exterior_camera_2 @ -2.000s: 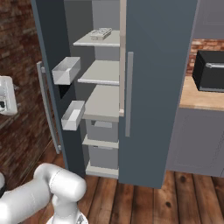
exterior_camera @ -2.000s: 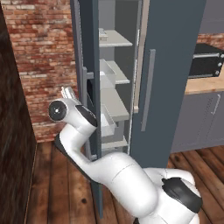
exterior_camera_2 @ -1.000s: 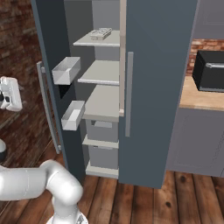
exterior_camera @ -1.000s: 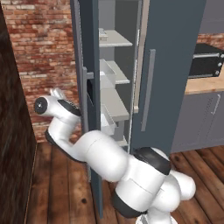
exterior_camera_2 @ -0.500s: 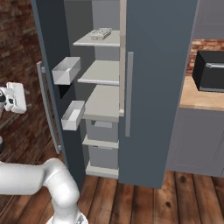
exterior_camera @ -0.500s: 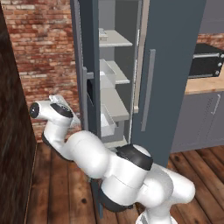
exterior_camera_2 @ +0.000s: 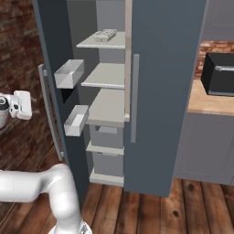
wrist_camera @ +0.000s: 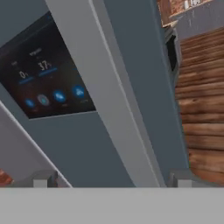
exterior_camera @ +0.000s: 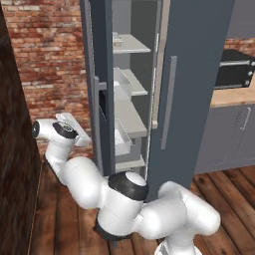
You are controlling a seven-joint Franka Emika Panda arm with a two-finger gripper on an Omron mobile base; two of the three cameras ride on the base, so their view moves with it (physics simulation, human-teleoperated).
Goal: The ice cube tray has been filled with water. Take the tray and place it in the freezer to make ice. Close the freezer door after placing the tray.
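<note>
While the freezer door (exterior_camera_2: 52, 82) is standing wide open, we are holding our gripper (wrist_camera: 109, 177) just outside its outer face, with the jaws spread wide apart and clamping nothing. Looking along the hand, we are seeing the door's long grey handle (wrist_camera: 105, 100) running up between our two fingertips (wrist_camera: 41, 178), and the dark dispenser panel (wrist_camera: 43, 78) with its blue lit icons lying just beside that handle. From the right base view, we are seeing our hand (exterior_camera_2: 18, 105) hanging to the left of the open door, near the handle but apart from it, at about the height of the lower door bin (exterior_camera_2: 77, 119). We are watching the ice cube tray (exterior_camera_2: 104, 34) lying flat on the top white shelf (exterior_camera_2: 98, 43) inside the freezer (exterior_camera_2: 137, 91), well above the hand. An upper door bin (exterior_camera_2: 69, 73) is sitting on the door's inner side. To the right, a dark oven (exterior_camera_2: 219, 73) is resting on the pale wooden surface (exterior_camera_2: 205, 103), and brick wall (exterior_camera: 45, 60) is showing behind our arm over the wooden floor (exterior_camera_2: 151, 210).
</note>
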